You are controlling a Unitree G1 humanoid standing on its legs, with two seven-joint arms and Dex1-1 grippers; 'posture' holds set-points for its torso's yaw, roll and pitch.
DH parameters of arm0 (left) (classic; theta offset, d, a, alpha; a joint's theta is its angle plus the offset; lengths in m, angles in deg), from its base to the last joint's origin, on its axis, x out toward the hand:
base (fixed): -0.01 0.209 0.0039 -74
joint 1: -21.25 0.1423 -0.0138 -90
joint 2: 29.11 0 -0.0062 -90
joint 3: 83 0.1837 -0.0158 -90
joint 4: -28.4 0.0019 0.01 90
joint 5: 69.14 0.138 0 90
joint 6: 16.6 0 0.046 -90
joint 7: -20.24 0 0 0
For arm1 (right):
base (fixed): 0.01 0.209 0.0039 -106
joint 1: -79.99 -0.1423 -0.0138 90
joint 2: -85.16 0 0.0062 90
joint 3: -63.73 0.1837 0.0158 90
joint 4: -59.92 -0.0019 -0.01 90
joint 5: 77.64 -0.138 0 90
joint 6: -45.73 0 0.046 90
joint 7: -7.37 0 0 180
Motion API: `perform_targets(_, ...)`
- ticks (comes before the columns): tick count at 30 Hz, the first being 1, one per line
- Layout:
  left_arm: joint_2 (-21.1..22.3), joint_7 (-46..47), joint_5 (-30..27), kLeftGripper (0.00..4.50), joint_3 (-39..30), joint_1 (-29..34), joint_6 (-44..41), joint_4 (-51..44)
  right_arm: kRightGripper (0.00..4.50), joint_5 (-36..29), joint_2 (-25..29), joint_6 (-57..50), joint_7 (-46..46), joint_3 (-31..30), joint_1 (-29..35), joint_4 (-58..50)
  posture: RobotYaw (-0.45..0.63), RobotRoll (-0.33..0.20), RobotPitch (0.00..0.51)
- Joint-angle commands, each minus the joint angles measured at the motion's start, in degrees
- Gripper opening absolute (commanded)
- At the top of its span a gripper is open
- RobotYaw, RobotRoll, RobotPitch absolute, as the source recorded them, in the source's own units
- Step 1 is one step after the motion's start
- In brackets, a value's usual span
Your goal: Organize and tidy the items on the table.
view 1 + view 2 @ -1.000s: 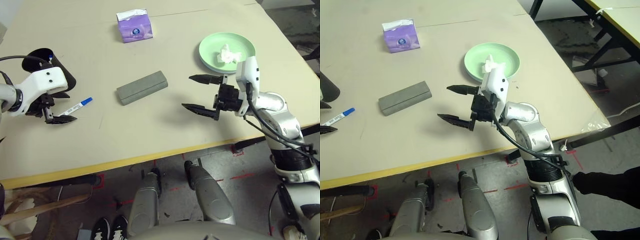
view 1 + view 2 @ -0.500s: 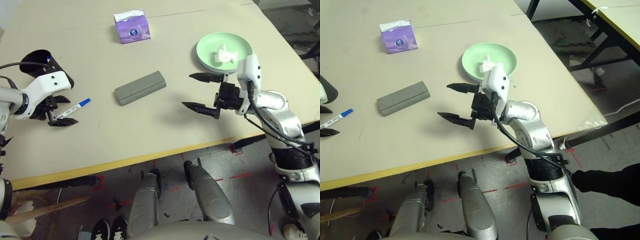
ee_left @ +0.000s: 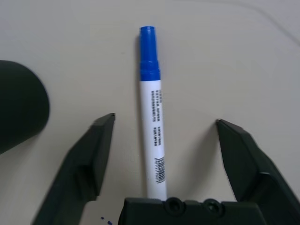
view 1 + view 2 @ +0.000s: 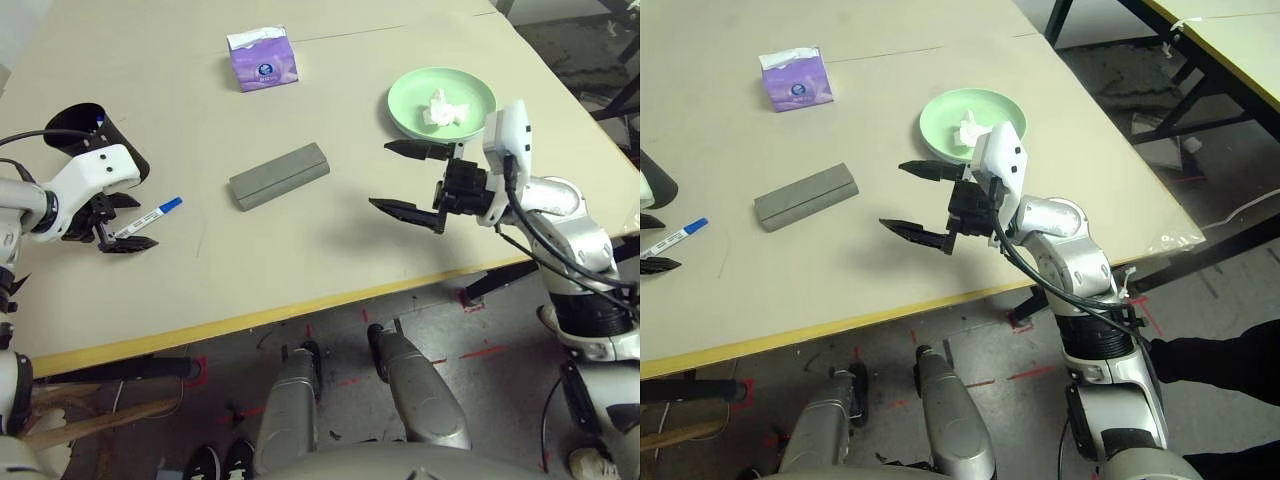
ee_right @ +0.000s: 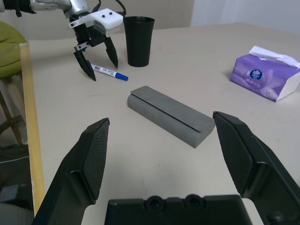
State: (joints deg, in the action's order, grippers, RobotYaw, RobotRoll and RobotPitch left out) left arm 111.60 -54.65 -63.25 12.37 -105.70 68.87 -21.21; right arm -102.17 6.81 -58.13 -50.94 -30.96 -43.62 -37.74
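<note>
One tissue (image 4: 437, 105) sits in the green plate (image 4: 410, 100); marker (image 3: 152, 112) and glasses case (image 4: 279, 175) await, left gripper (image 3: 164, 136) spread astride the marker, right gripper (image 5: 166, 154) wide, empty.

I count one blue-capped marker (image 3: 153, 131), one grey glasses case (image 4: 279, 175), one green plate (image 4: 442, 101), one crumpled tissue (image 4: 438, 107), one purple tissue pack (image 4: 263, 59), one black cup (image 5: 138, 41).

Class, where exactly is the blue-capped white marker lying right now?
The blue-capped white marker lies on the beige table's left side, between the left pincer's open fingers, beside the black cup.
</note>
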Motion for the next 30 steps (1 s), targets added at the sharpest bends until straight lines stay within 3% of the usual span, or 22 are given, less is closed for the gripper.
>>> perform_targets(1, -0.25, -0.57, 0.87, 3.29, 0.87, 1.00, -0.17, 1.58, 4.50, -0.98, 0.02, -0.62, 0.13, 0.54, -0.32, -1.42, -0.26, 0.000, 0.256)
perform_targets(10, -0.03, -1.32, 0.67, 0.30, 0.47, 0.79, -0.24, 1.31, 4.50, -1.49, -0.04, -1.06, 0.62, 0.93, -0.98, -1.64, -0.26, 0.000, 0.256)
perform_targets(18, -0.43, -2.47, -1.49, 0.25, -0.96, 0.31, -1.03, 0.20, 4.50, -1.39, -0.33, -1.28, 0.65, 0.87, -1.35, -1.22, -0.25, 0.000, 0.256)
perform_targets(24, -3.36, -5.83, -15.59, 0.25, -9.47, -3.17, -15.68, -12.16, 4.50, -1.27, -0.68, -1.23, 0.29, 0.62, -1.65, -0.42, -0.23, 0.000, 0.259)
perform_targets(30, -4.06, -3.15, -27.59, 0.25, -18.43, -7.96, -29.34, -21.08, 4.50, -1.49, -0.87, -1.26, -0.61, 0.40, -1.81, 0.67, -0.21, 0.000, 0.263)
